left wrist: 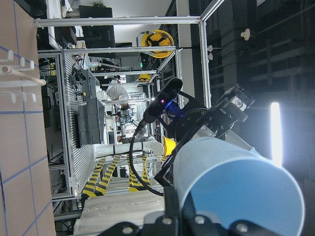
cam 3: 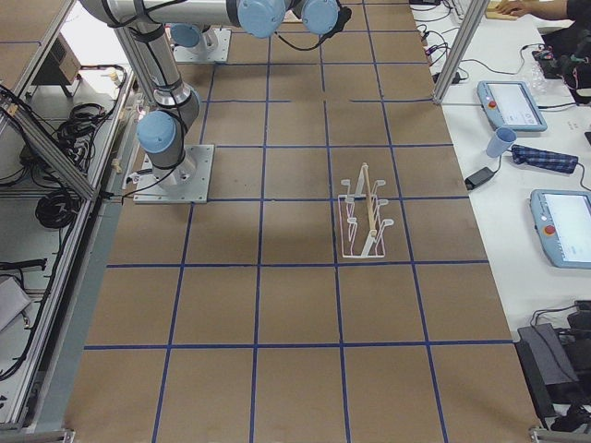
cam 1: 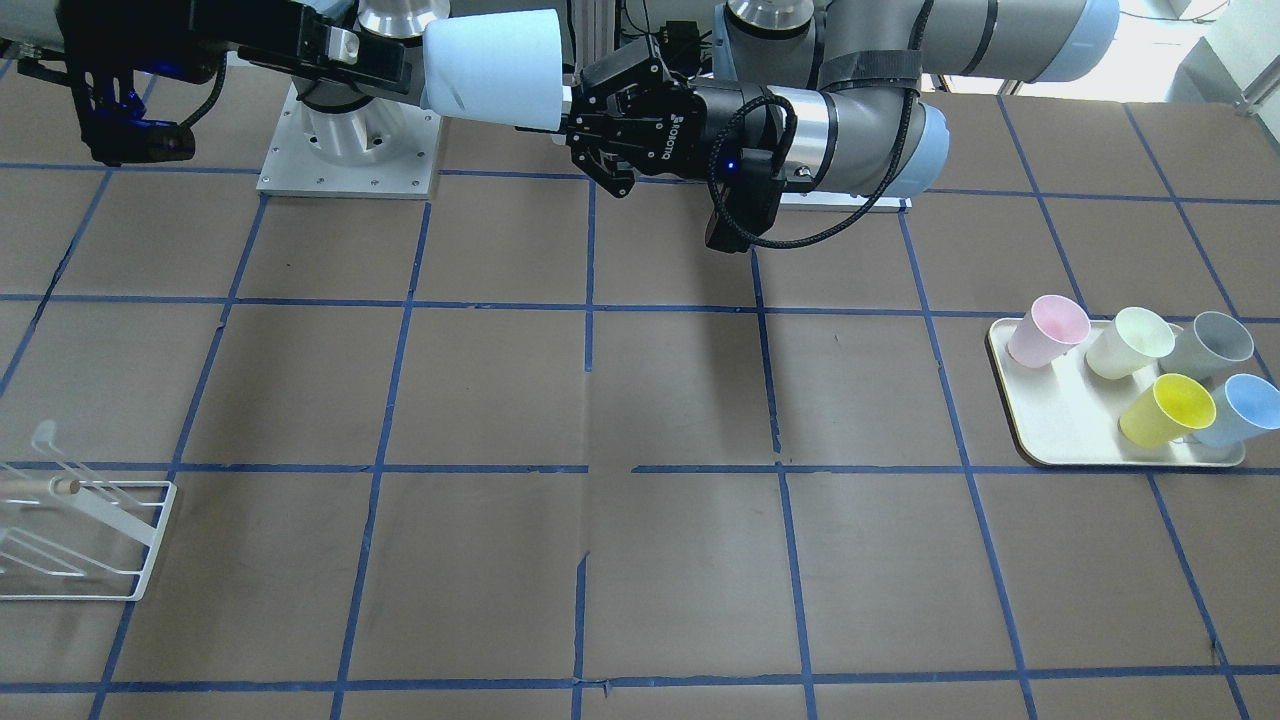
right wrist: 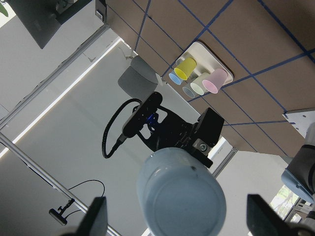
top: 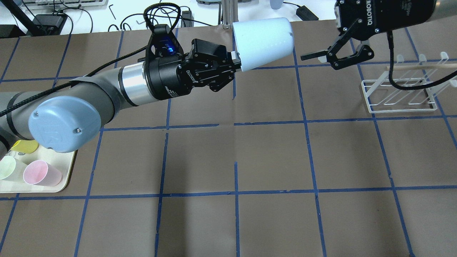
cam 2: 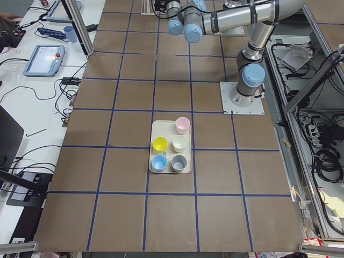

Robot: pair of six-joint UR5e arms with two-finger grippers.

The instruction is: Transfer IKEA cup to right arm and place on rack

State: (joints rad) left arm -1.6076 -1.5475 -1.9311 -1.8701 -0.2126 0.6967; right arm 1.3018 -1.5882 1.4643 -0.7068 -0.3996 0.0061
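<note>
My left gripper (top: 234, 62) is shut on the rim end of a pale blue IKEA cup (top: 262, 43) and holds it level, high above the table, with its closed base pointing at my right gripper (top: 334, 57). The right gripper is open, its fingertips close by the cup's base. In the right wrist view the cup's base (right wrist: 182, 191) lies between the spread fingers (right wrist: 96, 216). In the front view the cup (cam 1: 495, 70) hangs between both grippers. The white wire rack (top: 400, 96) stands empty on the table under the right arm.
A cream tray (cam 1: 1060, 430) at the table's left end holds a pink cup (cam 1: 1045, 330), a yellow cup (cam 1: 1165, 410), a second blue cup (cam 1: 1240, 410) and two pale ones. The rack also shows in the front view (cam 1: 90, 530).
</note>
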